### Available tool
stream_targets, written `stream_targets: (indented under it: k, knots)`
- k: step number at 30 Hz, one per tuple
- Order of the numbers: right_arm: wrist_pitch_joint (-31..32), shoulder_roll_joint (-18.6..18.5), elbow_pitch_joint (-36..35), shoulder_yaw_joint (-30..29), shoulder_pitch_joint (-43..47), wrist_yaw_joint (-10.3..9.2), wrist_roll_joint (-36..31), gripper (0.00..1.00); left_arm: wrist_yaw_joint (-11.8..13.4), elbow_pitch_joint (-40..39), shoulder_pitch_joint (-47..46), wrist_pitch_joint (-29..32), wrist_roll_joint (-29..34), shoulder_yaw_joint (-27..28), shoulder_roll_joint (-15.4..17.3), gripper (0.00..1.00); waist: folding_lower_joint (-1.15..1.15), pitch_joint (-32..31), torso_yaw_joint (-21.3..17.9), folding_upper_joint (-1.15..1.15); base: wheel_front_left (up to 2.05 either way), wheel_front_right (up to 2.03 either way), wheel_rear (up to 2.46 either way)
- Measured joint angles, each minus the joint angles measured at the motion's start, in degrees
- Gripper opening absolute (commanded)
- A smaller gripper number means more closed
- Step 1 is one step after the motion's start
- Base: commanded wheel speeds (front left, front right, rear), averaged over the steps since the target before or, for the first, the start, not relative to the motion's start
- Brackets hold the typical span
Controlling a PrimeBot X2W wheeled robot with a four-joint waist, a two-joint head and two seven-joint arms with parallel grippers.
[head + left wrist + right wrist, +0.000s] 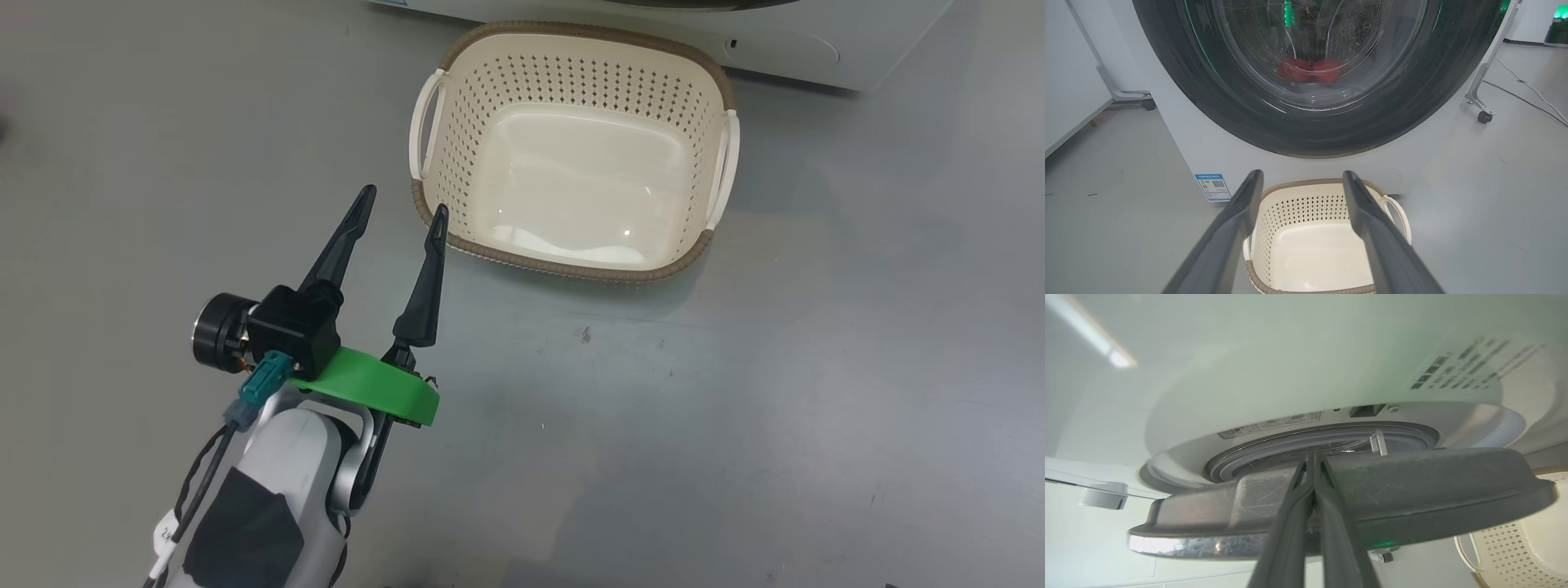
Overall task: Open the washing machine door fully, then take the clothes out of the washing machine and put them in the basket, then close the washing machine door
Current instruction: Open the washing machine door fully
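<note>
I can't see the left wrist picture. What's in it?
Red clothes lie inside the washing machine, seen through its round door. Below, an empty basket sits on the floor, framed by the open left gripper.

A blue label [1213,186] sits low on the machine [1208,155], carrying a QR code and print too fine to read; rows of dark print [1470,363] stand on the machine's white front near the opening, blurred past reading; a pale strip sticker [1271,425] by the opening's rim is likewise illegible; a white tag [166,535] on the arm's cable bears unreadable marks.
</note>
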Motion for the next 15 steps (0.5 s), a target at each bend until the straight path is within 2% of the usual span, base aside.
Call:
stream_targets:
  k: [3, 6, 15]
  knots:
    - [1.3, 0.0, 0.5, 0.2, 0.0, 0.11, 0.4, 0.00, 0.0, 0.2, 0.0, 0.0, 0.0, 0.0, 0.0, 1.00, 0.00, -0.4, -0.3, 0.00, 0.00, 0.00, 0.00]
    - [1.6, 0.1, 1.3, 0.3, 0.5, 1.38, 0.4, 0.00, -0.2, 0.7, 0.0, 0.0, 0.0, -0.1, -0.1, 1.00, 0.00, -0.9, -0.4, 0.00, 0.00, 0.00, 0.00]
    - [1.0, 0.4, 2.8, -0.3, 1.5, 1.80, 0.9, 0.00, -0.7, 1.1, 0.0, -0.1, 0.0, -0.9, -0.1, 1.00, 0.00, -2.3, -0.5, 0.00, 0.00, 0.00, 0.00]
